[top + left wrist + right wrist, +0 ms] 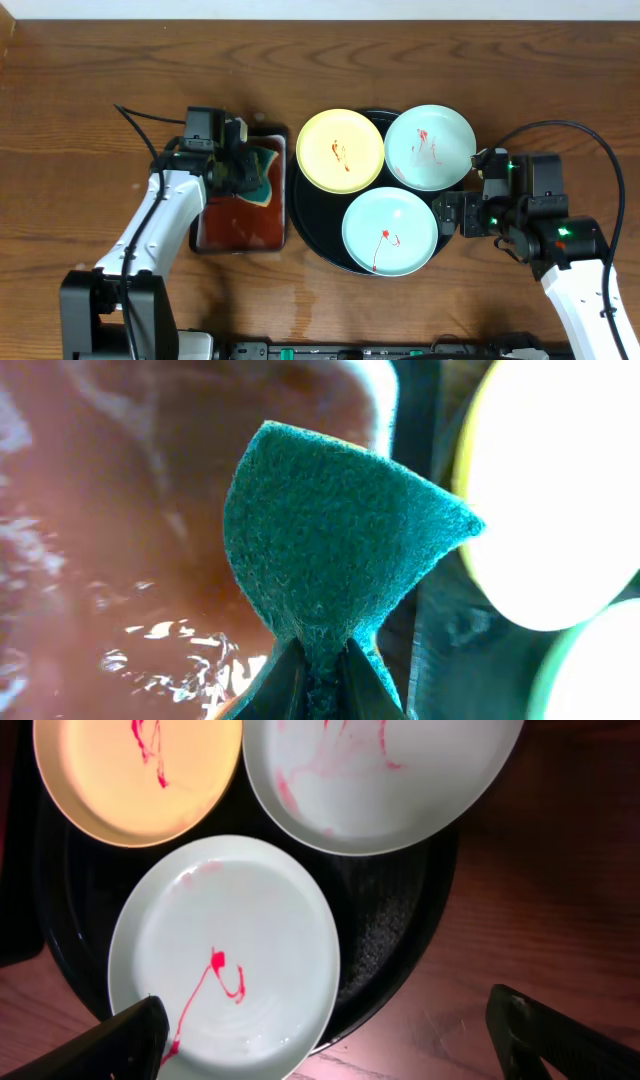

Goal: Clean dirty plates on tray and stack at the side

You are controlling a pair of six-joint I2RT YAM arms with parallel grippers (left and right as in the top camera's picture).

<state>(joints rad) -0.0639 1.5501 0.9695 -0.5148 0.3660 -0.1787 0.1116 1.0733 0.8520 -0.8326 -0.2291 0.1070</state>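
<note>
Pinched tight in the left gripper (320, 678), a green scouring pad (335, 540) fans up over the small rectangular tray (90, 540) of reddish liquid. Across the table (80, 80), the right gripper (335, 1038) hovers by the near mint plate (225, 955) — jaws spread wide, holding nothing. That plate, the far mint plate (430, 147) and the yellow plate (340, 150) — all smeared red — lie on the round black tray (308, 222).

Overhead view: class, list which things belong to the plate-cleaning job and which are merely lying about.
Belong to the job:
yellow plate; far mint plate; near mint plate; black tray; green scouring pad, pinched in the left gripper; probably the small tray of reddish liquid.

Lying about:
only the black cable on the table.
</note>
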